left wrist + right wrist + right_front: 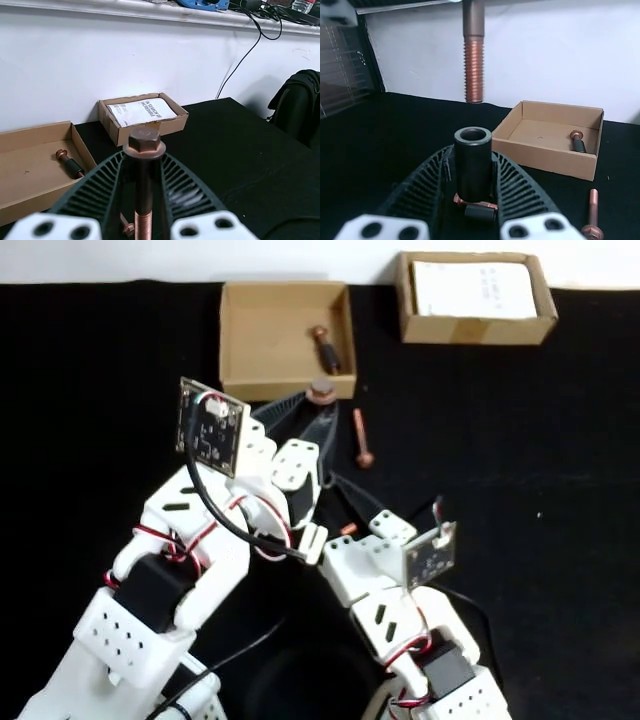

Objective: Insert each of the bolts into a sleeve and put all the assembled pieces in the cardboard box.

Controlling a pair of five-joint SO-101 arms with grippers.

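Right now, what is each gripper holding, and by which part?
Left gripper holds a bolt upright by its shank, below the head. Right gripper holds a sleeve upright by its sides.

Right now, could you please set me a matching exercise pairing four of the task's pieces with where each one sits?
Things:
1. upright bolt
2. black sleeve
3. assembled piece
4. loose bolt

Places:
a. lying in the cardboard box
b. clamped in the right gripper
c. lying on the table, outside the box
d. clamped in the left gripper

Pairs: 1-d, 2-b, 3-a, 4-c
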